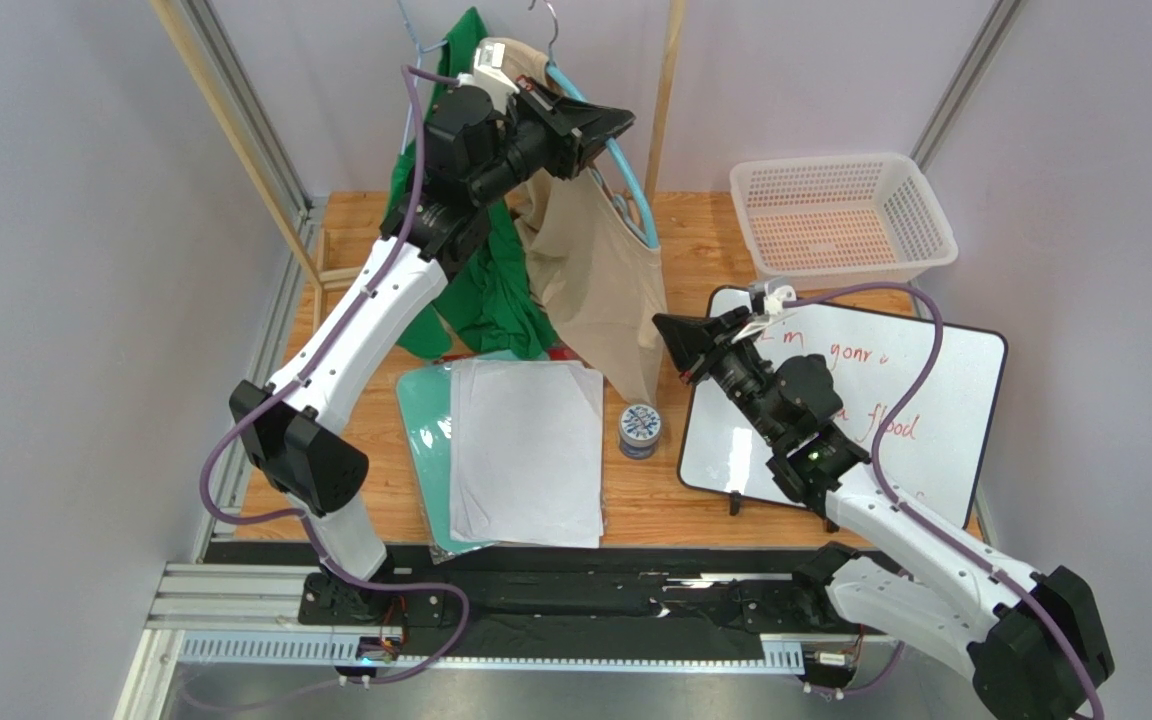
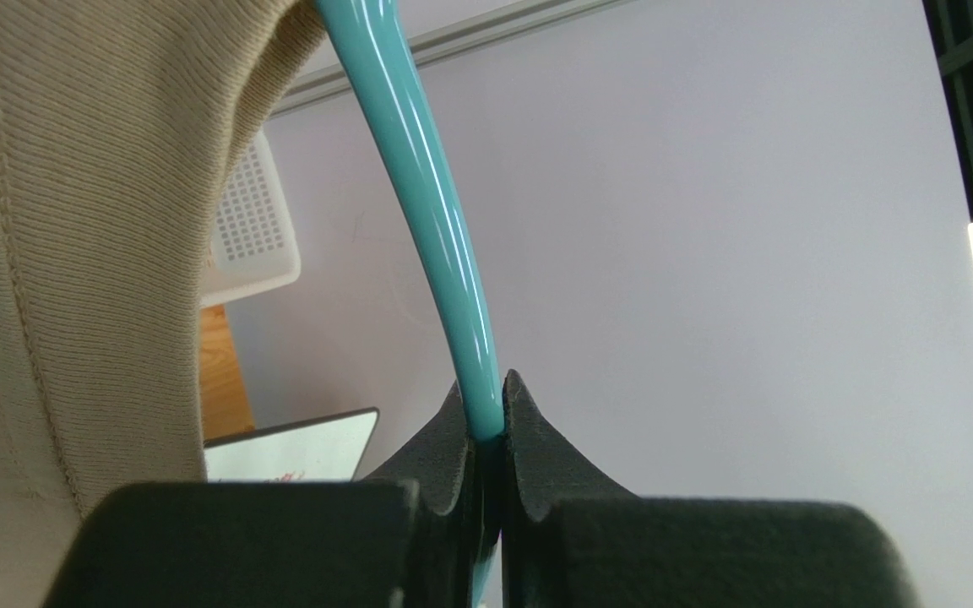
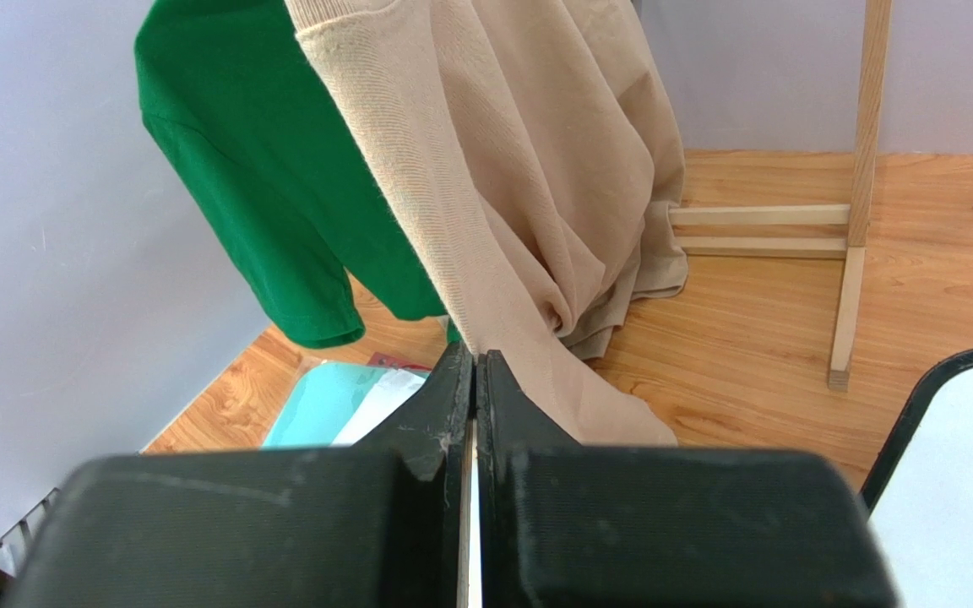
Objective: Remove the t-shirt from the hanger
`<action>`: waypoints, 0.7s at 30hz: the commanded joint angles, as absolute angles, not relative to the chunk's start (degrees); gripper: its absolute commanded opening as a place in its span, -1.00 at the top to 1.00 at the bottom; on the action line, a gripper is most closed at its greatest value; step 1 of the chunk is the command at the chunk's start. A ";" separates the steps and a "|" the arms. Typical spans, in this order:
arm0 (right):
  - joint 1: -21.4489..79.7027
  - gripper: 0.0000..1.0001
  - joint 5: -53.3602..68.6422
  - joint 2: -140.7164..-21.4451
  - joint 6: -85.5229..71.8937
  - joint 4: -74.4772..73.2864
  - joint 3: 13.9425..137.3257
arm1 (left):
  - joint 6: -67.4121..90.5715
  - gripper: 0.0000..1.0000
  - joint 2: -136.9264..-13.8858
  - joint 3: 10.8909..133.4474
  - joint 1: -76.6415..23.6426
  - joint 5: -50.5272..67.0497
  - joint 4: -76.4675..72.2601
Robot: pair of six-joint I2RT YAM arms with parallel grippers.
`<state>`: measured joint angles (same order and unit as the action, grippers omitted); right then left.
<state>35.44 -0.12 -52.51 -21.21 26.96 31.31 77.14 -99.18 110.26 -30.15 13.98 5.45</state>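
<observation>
1 hanger point(image 2: 435, 215) in L grpr point(image 2: 488, 418); R grpr point(image 3: 474, 367) closed.

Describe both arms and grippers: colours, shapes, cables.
The left arm and right arm have white links with black joint housings. A purple cable loops along each. The left gripper and right gripper are black, with wedge-shaped fingers tapering to points.

The beige t-shirt point(image 1: 597, 278) hung between the arms, its hem pooled on the table point(image 1: 702, 240) just beside the right gripper point(image 1: 672, 333), whose jaws were pressed together. A green shirt point(image 1: 485, 300) crowded its left side. A wooden post point(image 1: 668, 90) stood just right of the teal hanger point(image 2: 435, 215) pinched by the left gripper point(image 2: 488, 418). Bare wood lay open between the t-shirt and the basket point(image 1: 842, 218). Papers point(image 1: 525, 450), a small roll point(image 1: 639, 429) and a whiteboard point(image 1: 913, 405) covered the near table.
</observation>
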 commanded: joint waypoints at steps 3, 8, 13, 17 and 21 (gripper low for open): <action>35.25 1.00 -4.47 -53.35 -21.27 34.37 27.25 | 76.82 1.00 -95.36 111.71 -28.48 14.77 -4.04; 35.07 1.00 -6.42 -58.25 -20.39 30.60 32.93 | 77.78 1.00 -95.19 110.48 -28.30 17.04 -5.43; 34.98 1.00 -3.87 -64.94 -20.66 27.17 40.23 | 79.36 1.00 -93.43 105.74 -28.21 22.31 -8.35; 33.84 1.00 -1.07 -69.87 -22.76 16.81 50.17 | 78.41 1.00 -92.02 104.50 -27.60 31.69 -7.30; 33.49 1.00 2.37 -71.98 -22.24 11.69 55.63 | 73.67 1.00 -89.04 103.10 -27.16 38.31 -5.89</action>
